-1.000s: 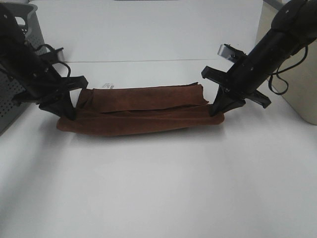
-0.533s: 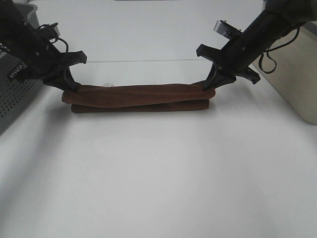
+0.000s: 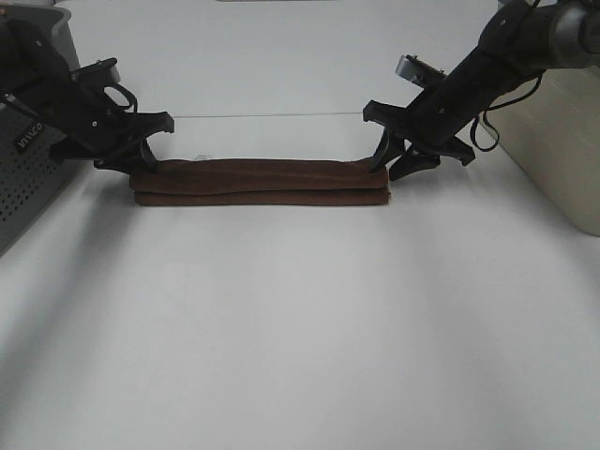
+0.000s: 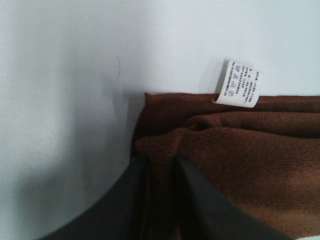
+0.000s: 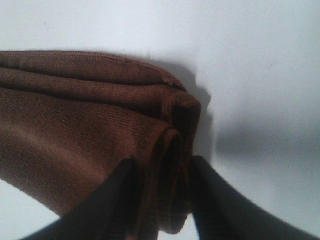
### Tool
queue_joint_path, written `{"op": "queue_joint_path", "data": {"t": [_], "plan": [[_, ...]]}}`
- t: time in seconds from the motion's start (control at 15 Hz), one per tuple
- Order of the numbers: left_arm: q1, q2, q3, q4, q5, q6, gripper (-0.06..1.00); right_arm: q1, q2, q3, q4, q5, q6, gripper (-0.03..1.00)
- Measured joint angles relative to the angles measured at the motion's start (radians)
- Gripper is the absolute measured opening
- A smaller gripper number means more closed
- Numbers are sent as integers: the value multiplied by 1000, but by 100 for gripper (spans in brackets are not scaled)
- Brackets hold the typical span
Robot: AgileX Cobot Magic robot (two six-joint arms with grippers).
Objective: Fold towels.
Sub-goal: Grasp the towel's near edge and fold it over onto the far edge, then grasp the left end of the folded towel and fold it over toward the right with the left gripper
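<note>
Left gripper [image 3: 144, 166] and right gripper [image 3: 387, 168], each narrowly pinched on one end of folded towel [image 3: 262, 178].

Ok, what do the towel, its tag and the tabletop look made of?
The towel looks like soft terry or microfibre cloth: matte reddish-brown, fuzzy nap, stitched hem. Its tag seems a thin fabric label, white with fine print. The tabletop is smooth and white, perhaps laminate; the pictures leave that open.

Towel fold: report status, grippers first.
Left gripper and right gripper each pinch one end of the towel. Towel lies as a narrow folded strip on the table, tag out at left end. Nothing on it.
</note>
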Motion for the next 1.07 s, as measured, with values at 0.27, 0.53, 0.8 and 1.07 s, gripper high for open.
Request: {"op": "queue_joint_path", "data": {"t": [0.27, 0.53, 0.8, 1.07], "plan": [[0, -9, 0, 22, -4, 1, 78, 0, -13, -11, -22, 50, -2, 72], [0, 12, -1, 13, 1, 1, 79, 0, -46, -12, -34, 60, -2, 73], [-11, 39, -6, -31, -15, 2, 75, 0, -46, -12, -36, 60, -2, 74], [-22, 52, -8, -47, -23, 2, 39, 0, -46, -12, -37, 51, -2, 74]]}}
